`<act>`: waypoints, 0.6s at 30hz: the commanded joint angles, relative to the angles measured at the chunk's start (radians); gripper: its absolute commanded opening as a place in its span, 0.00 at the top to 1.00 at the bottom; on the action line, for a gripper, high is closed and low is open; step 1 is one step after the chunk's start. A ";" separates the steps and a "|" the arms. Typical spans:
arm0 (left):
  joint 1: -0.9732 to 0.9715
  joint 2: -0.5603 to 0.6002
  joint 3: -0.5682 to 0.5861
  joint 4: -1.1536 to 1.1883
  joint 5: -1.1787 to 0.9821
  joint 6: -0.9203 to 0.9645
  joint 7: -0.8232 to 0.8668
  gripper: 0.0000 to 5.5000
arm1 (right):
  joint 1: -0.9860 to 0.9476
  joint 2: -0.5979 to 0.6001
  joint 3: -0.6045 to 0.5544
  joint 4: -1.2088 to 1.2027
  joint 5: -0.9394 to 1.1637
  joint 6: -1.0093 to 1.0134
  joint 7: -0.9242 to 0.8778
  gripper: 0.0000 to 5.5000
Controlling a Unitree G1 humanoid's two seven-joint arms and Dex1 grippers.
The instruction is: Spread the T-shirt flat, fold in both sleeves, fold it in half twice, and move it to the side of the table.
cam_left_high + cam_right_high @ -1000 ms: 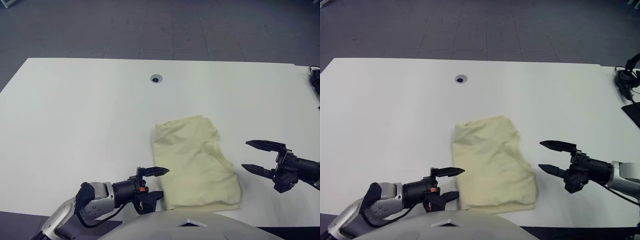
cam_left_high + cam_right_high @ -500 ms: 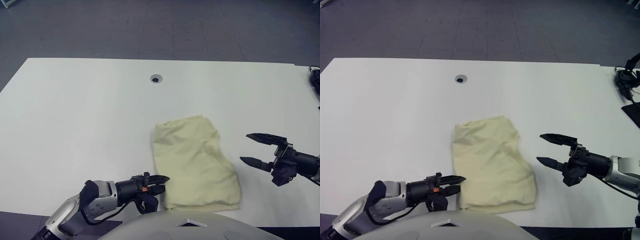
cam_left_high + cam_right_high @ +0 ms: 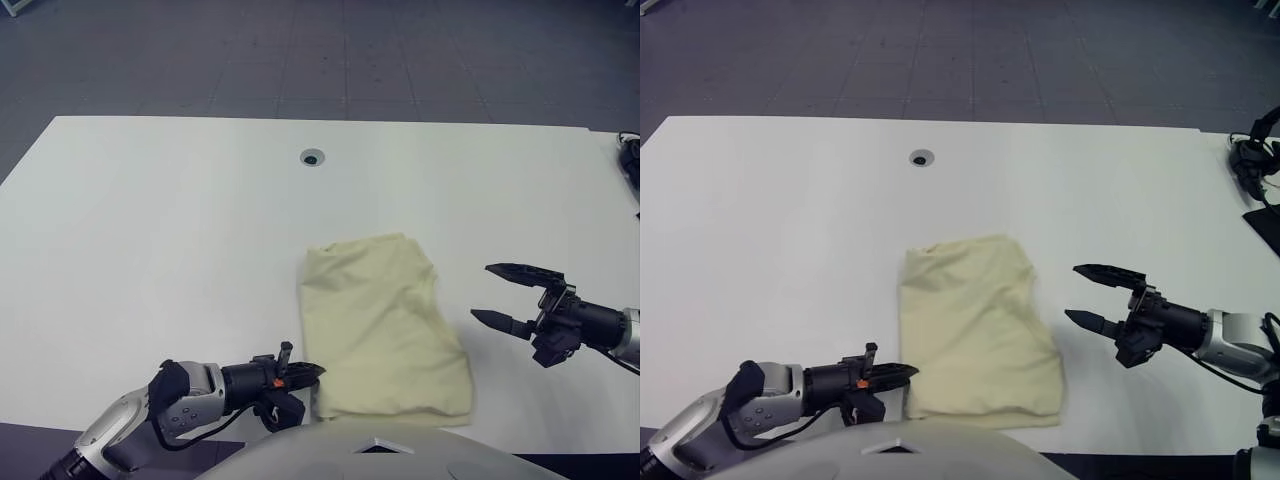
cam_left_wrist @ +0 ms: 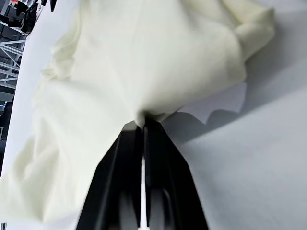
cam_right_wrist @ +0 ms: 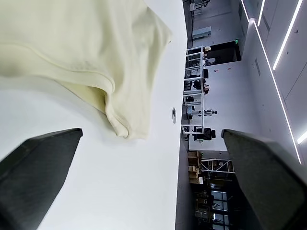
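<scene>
A pale yellow T-shirt (image 3: 383,325) lies folded into a rough rectangle on the white table (image 3: 150,230), near the front edge. My left gripper (image 3: 310,372) is shut on the T-shirt's near left corner, and the left wrist view shows the cloth (image 4: 139,62) pinched between the black fingers (image 4: 153,158). My right gripper (image 3: 495,294) stands open just right of the T-shirt, a short gap from its right edge, with nothing between its fingers (image 5: 38,177). The T-shirt's edge (image 5: 96,52) shows in the right wrist view.
A small round cable hole (image 3: 313,157) sits in the table behind the T-shirt. Black cables and gear (image 3: 1252,160) lie at the table's far right edge. Wide bare table lies to the left and behind the T-shirt.
My left gripper went from open to shut on the T-shirt's near left corner, and the cloth shifted slightly left. My right gripper moved left toward the T-shirt, still open.
</scene>
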 commanded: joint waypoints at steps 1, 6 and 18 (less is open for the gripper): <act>0.047 0.067 -0.026 -0.014 0.018 -0.112 -0.038 1.00 | -0.005 0.013 0.005 -0.026 -0.037 0.000 -0.029 0.02; 0.033 0.084 0.030 0.020 0.017 -0.132 -0.007 1.00 | 0.006 0.031 0.013 -0.056 -0.053 0.002 -0.052 0.02; -0.097 -0.025 0.029 0.142 0.050 -0.173 0.022 1.00 | 0.000 0.070 0.043 -0.095 -0.059 0.009 -0.074 0.02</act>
